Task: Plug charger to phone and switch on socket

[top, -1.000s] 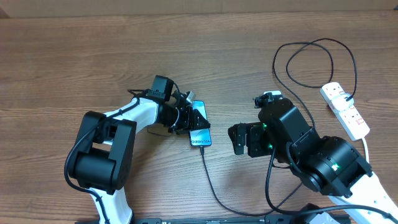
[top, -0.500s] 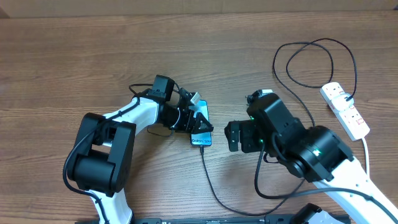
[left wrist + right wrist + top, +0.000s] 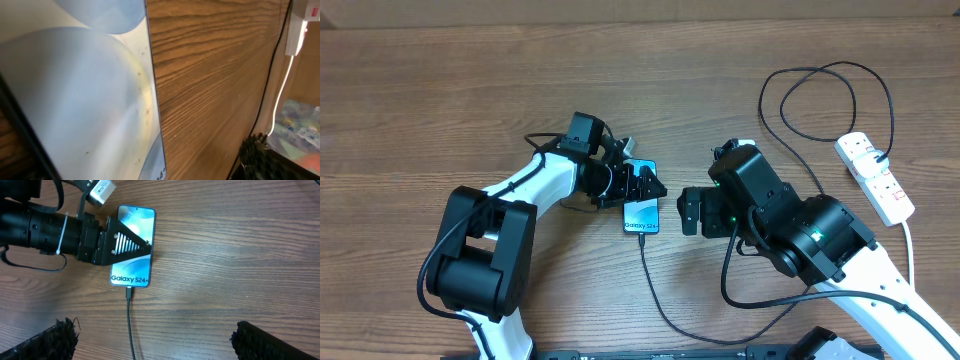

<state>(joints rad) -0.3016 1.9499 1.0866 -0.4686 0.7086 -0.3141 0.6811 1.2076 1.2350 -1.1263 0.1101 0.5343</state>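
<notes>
The left claw (image 3: 131,247) is being laid across the upper half of the phone (image 3: 136,219), with one ribbed finger resting on the screen. Whether this is being done to steady the phone or to let go of it cannot be told. The claw's jaws are parted. The right claw (image 3: 155,340) is being held wide open and empty, just to the right of the phone.

The phone is lying screen-up on the desk (image 3: 440,90) between the two arms. Its long axis is running away from the robot, the top edge pointing to the far side and the port edge to the near side. The charger (image 3: 129,322) is meeting that port edge with its tip and is seemingly seated. The socket (image 3: 876,178) is lying well apart on the right, and its switch is judged to be the remaining step.
</notes>
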